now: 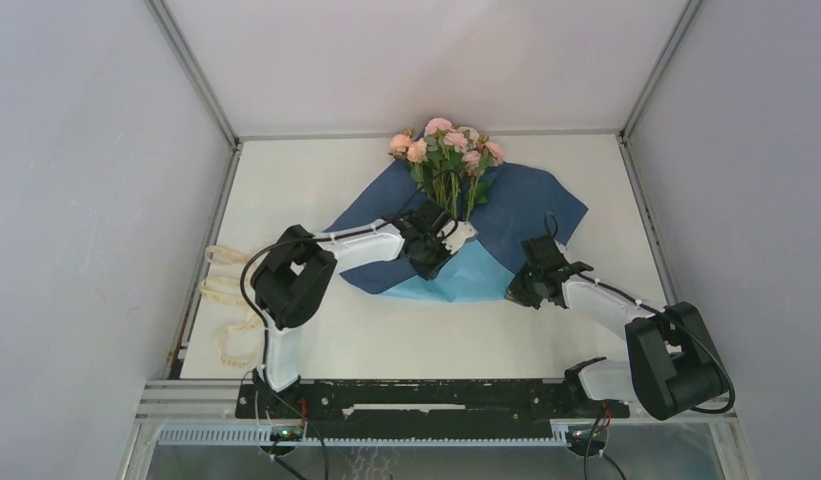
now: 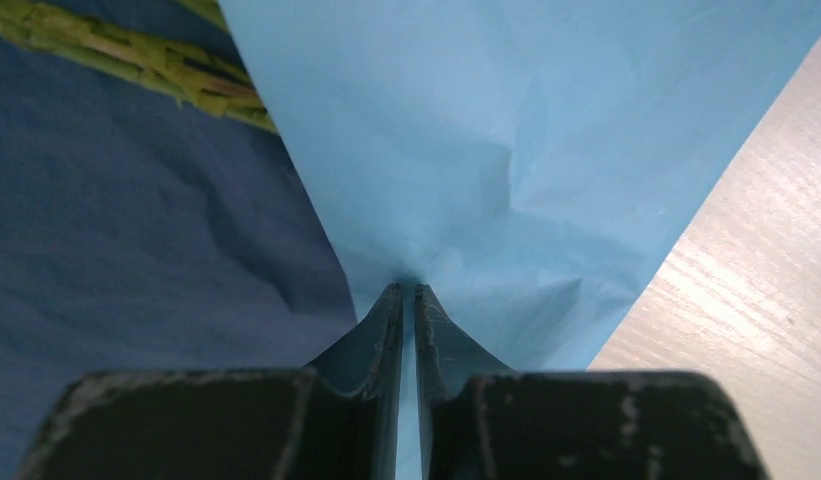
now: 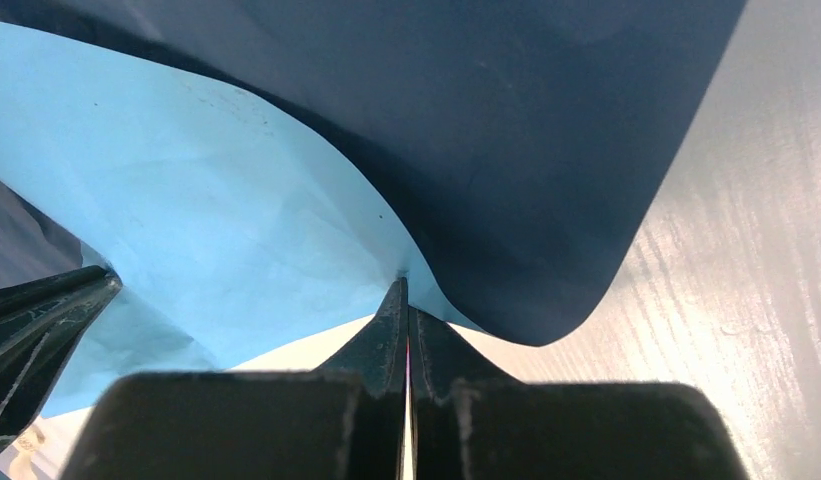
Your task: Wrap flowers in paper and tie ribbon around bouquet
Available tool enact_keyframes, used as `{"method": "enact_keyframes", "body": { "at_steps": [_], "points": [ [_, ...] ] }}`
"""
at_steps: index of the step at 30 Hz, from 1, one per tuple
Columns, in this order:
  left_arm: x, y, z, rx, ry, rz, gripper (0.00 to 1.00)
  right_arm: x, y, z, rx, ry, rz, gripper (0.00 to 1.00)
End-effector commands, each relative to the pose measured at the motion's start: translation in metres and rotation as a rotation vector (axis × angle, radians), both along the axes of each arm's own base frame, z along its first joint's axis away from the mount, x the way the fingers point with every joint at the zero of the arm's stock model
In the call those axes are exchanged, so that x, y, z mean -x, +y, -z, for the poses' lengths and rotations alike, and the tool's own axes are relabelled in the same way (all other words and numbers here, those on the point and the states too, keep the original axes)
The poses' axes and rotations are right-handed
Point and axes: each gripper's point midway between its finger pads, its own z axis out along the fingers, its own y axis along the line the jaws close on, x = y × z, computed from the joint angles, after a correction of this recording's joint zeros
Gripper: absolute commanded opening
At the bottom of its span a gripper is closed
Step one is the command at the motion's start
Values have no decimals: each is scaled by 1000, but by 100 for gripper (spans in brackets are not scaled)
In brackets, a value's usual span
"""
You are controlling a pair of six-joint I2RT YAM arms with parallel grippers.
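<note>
The flowers [image 1: 446, 143] lie at the back of the table, their green stems [image 2: 136, 60] resting on the paper [image 1: 531, 205], which lies navy face up. The paper's near corner is turned over and shows its light-blue face [image 1: 466, 282]. My left gripper [image 1: 436, 265] [image 2: 409, 290] is shut on that light-blue flap, with paper running between its fingers. My right gripper [image 1: 513, 293] [image 3: 401, 285] is shut, its tips pinching the very edge of the paper where it curls up from the table. The ribbon [image 1: 226, 300] lies loose at the table's left edge.
The table [image 1: 326, 340] is pale wood-grain, with grey walls on three sides and a metal rail along the near edge [image 1: 406, 400]. The left gripper's dark fingers [image 3: 36, 330] show at the lower left of the right wrist view.
</note>
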Motion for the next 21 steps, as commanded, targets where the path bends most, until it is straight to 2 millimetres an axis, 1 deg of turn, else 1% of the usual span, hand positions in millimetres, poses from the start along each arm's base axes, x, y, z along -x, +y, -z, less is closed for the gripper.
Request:
{"method": "enact_keyframes", "body": {
  "at_steps": [1, 3, 5, 7, 8, 10, 12, 13, 15, 17, 19, 20, 21],
  "points": [
    [-1, 14, -14, -28, -20, -3, 14, -8, -10, -3, 44, -51, -15, 0],
    [0, 12, -34, -23, -30, 17, 15, -12, -8, -8, 57, -79, -34, 0],
    [0, 0, -68, 23, -50, 54, 18, -15, -7, -15, 95, -106, -61, 0],
    [7, -12, -95, 77, -39, 95, 22, -17, -7, -17, 123, -122, -74, 0],
    [12, -20, -104, 106, -26, 114, 23, -18, -6, -18, 124, -125, -79, 0],
    [23, -40, -115, 174, 6, 158, 27, -18, -6, -17, 121, -123, -82, 0],
    [29, -61, -110, 239, 45, 188, 31, -20, -5, -16, 120, -126, -85, 0],
    [28, -72, -106, 274, 52, 192, 33, -20, -4, -16, 120, -128, -87, 0],
    [15, -87, -83, 291, 60, 140, 36, -20, -3, -16, 117, -130, -94, 0],
    [4, -93, -59, 259, 78, 90, 37, -20, -2, -17, 113, -132, -96, 0],
    [-4, -95, -40, 234, 75, 63, 37, -18, -2, -17, 110, -124, -94, 0],
    [-6, -95, -33, 226, 69, 59, 37, -17, -2, -16, 107, -117, -90, 2],
    [-8, -94, -29, 221, 60, 53, 38, -14, -3, -16, 108, -107, -83, 9]
  ]
}}
